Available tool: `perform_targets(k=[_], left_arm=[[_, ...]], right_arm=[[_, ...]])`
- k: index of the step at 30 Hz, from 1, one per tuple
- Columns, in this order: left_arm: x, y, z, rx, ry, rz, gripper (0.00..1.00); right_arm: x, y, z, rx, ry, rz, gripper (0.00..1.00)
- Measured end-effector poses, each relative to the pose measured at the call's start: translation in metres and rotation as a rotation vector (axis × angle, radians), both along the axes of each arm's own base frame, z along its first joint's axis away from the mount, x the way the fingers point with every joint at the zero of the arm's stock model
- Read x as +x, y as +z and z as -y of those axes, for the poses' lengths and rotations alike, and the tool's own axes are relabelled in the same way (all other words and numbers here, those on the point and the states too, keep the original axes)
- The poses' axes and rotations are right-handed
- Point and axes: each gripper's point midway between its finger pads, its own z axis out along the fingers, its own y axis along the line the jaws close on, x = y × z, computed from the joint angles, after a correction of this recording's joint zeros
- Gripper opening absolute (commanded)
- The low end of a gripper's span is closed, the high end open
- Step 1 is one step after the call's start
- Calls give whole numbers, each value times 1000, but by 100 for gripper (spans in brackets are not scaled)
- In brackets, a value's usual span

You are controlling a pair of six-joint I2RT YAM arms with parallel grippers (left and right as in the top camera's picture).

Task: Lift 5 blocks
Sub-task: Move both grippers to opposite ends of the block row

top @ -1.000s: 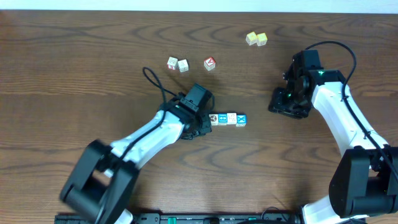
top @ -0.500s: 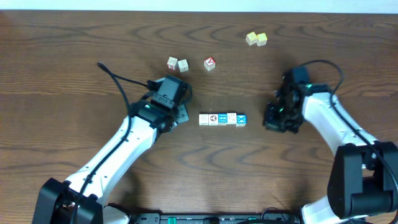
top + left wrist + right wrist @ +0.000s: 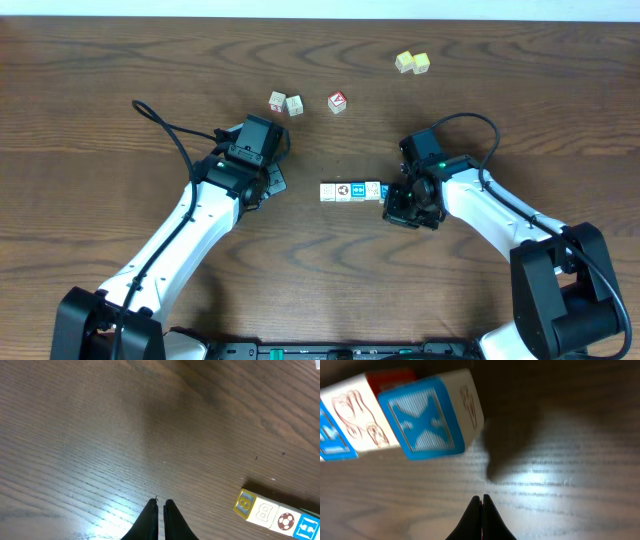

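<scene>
Probably light, stiff and slick, the row of five small cream-and-blue picture cubes (image 3: 352, 190) sits midway between the edges of the dark wooden surface (image 3: 120, 100), best pinched endwise between the closed, empty left claw (image 3: 161, 504) and right claw (image 3: 481, 497).

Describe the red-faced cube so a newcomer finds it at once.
On the brown wooden table, look beyond the central row of blocks toward the far edge. The red-faced cube sits alone right of a pale pair, the only one with a red top bearing a white mark.
</scene>
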Motion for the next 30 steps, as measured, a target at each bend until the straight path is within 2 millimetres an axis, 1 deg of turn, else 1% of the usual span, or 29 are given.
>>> perform_targets(k=[7, 9, 21, 24, 28, 30], left_arm=[[-1, 0, 0, 2, 0, -5, 8], [-1, 0, 0, 1, 0, -4, 8], [-1, -1, -1, 2, 0, -6, 8], [-1, -1, -1, 2, 0, -6, 8], [-1, -1, -1, 2, 0, -6, 8], [-1, -1, -1, 2, 0, -6, 8]], right_arm=[[23, 2, -3, 2, -12, 98, 1], [26, 3, -3, 2, -13, 109, 1], [28, 1, 1, -21, -9, 126, 1], [28, 2, -3, -25, 17, 139, 1], [26, 2, -13, -20, 62, 155, 1], [26, 2, -15, -20, 69, 158, 1]])
